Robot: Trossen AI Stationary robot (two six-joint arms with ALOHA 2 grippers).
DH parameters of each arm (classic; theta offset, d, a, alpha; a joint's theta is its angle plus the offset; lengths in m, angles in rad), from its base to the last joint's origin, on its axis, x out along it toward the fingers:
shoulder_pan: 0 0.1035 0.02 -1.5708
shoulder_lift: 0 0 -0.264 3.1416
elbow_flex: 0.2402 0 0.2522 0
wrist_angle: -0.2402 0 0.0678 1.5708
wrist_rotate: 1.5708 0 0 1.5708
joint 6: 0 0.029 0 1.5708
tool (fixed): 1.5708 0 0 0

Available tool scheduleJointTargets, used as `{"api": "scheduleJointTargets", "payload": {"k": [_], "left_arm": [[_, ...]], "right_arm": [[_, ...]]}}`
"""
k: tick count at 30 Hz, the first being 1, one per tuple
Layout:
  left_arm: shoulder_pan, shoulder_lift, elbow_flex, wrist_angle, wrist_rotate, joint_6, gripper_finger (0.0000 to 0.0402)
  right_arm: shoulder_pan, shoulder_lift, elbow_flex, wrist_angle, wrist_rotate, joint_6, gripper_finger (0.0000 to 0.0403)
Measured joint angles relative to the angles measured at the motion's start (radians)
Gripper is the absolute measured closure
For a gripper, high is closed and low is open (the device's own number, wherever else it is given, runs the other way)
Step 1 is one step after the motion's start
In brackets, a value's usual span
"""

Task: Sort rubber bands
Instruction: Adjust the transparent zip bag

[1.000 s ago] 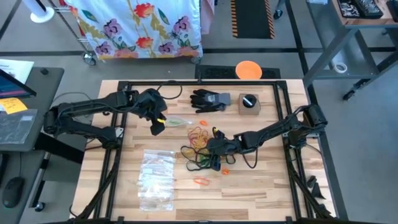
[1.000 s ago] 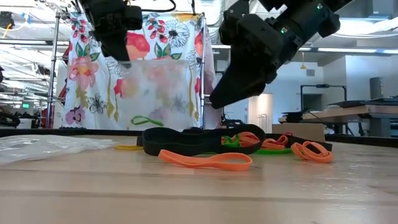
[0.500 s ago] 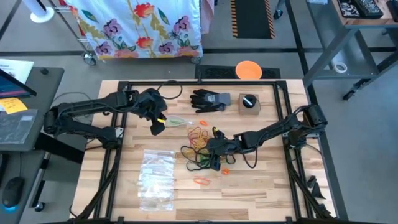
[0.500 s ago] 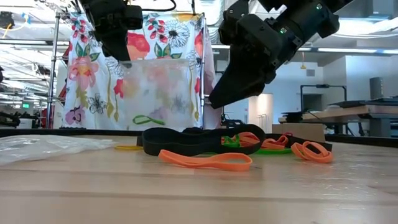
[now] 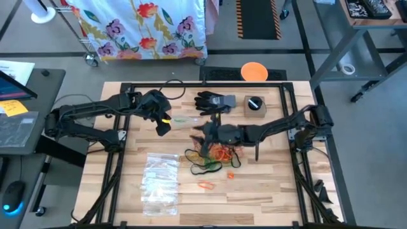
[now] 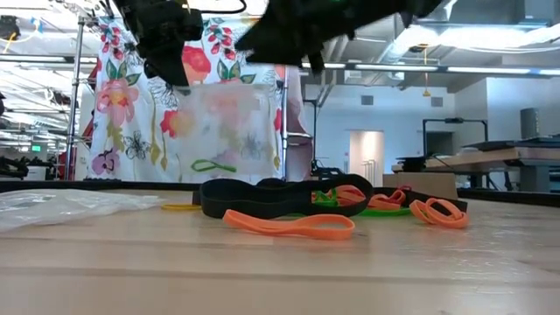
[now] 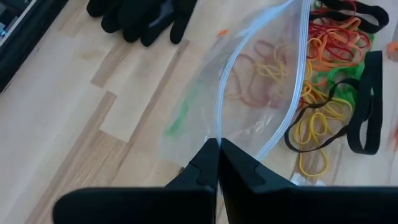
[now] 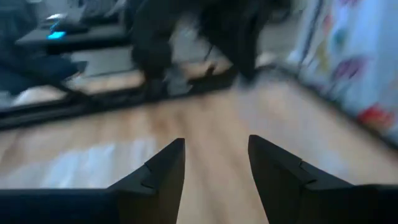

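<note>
Here we see the left gripper [image 7: 217,163] pinched closed on a clear bag [image 7: 261,93] above the table [image 5: 267,191]. Our right gripper [image 8: 214,163], spread and empty, hangs over the bands [image 5: 213,152] heaped mid-table.

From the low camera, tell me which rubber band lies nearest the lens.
The long orange rubber band, lying flat alone on the wood in front of the wide black band; the other orange ones sit farther back.

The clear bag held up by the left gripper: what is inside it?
One green rubber band lies low inside the clear bag, pinched by the left gripper. Nothing else inside is discernible.
</note>
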Motion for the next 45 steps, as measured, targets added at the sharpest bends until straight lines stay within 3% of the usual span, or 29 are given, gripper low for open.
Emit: {"api": "scheduleJointTargets", "payload": {"k": [5,8,12,19,27,45], "left_arm": [[0.0,0.006,0.0,0.003,0.024,0.001,0.0401],[0.0,0.007,0.0,0.005,0.044,0.011,0.0402],[0.0,0.007,0.0,0.005,0.051,0.052,0.0401],[-0.001,0.007,0.0,0.031,0.077,0.164,0.0402],[-0.022,0.007,0.0,0.129,0.105,0.198,0.0402],[-0.066,0.007,0.0,0.164,0.107,0.171,0.0401]], "right_arm": [[-0.055,0.0,0.06,-0.003,-0.01,-0.16,0.0228],[-0.09,0.0,0.069,-0.004,-0.077,-0.232,0.0228],[-0.133,0.0,0.069,-0.032,-0.224,-0.245,0.0228],[-0.17,0.001,0.082,-0.066,-0.275,-0.27,0.0228],[-0.174,0.001,0.127,-0.139,-0.278,-0.275,0.0228],[-0.174,0.001,0.139,-0.246,-0.262,-0.262,0.0228]]}}
